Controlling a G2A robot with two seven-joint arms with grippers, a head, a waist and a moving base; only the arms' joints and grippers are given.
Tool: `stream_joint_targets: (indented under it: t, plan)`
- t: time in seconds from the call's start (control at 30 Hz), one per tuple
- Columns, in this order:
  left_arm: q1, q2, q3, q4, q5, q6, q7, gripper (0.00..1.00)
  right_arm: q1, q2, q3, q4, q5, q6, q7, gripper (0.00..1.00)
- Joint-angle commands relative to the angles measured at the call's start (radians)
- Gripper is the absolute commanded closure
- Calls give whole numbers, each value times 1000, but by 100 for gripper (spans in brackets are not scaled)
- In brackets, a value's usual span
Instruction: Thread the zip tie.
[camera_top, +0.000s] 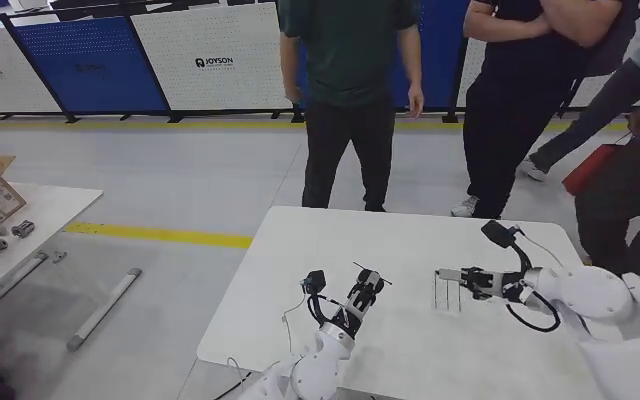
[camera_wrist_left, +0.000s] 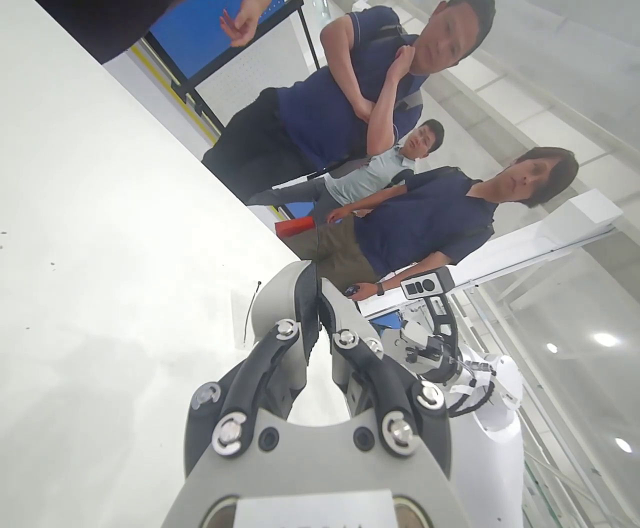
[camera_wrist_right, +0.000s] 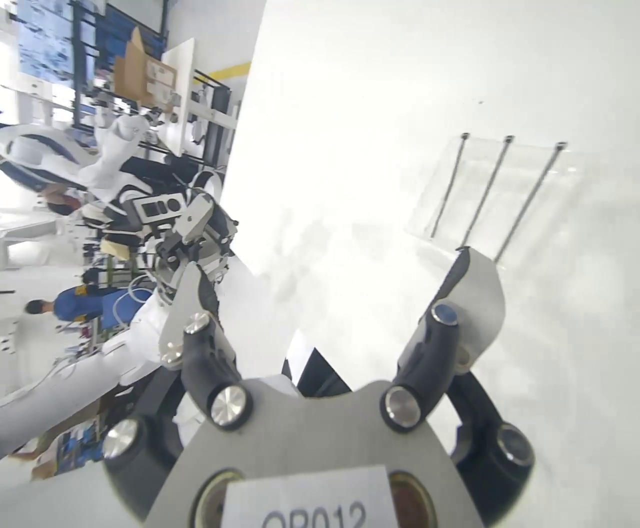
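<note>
Three black zip ties (camera_wrist_right: 487, 187) lie side by side on a clear sheet (camera_wrist_right: 570, 210) on the white table (camera_top: 400, 240); in the top view they are thin lines (camera_top: 445, 295). My right gripper (camera_wrist_right: 332, 270) hangs open just short of their tail ends, one fingertip close to the sheet's edge, with nothing between its fingers. It sits at the table's right side (camera_top: 445, 275). My left gripper (camera_top: 368, 283) is at the front centre, fingers (camera_wrist_left: 305, 295) pressed together. A thin black zip tie (camera_top: 380, 277) crosses its tips. One zip tie (camera_wrist_left: 250, 315) on the sheet shows beyond it.
Several people stand past the table's far and right edges. A second table (camera_top: 40, 215) with small parts stands to the left across open floor. The white table's surface is bare between the two grippers and towards the far edge.
</note>
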Motion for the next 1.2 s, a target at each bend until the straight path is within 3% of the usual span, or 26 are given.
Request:
stream_joint_targets:
  t: [0.0,0.2,0.63,0.83,1.0,1.17]
  plan:
    - [0,0,0,0,0,0,0,100,35,-2,-35,17,-63,30,33,0]
    - [0,0,0,0,0,0,0,100,163,-39,-185,142,-126,46,89,0]
    - [0,0,0,0,0,0,0,100,158,-41,-192,151,-133,37,58,0]
    - [0,0,0,0,0,0,0,100,198,-57,-220,177,-124,105,45,0]
    - [0,0,0,0,0,0,0,100,279,-96,-312,285,-139,180,48,0]
    - [0,0,0,0,0,0,0,100,332,-133,-378,381,-108,162,56,0]
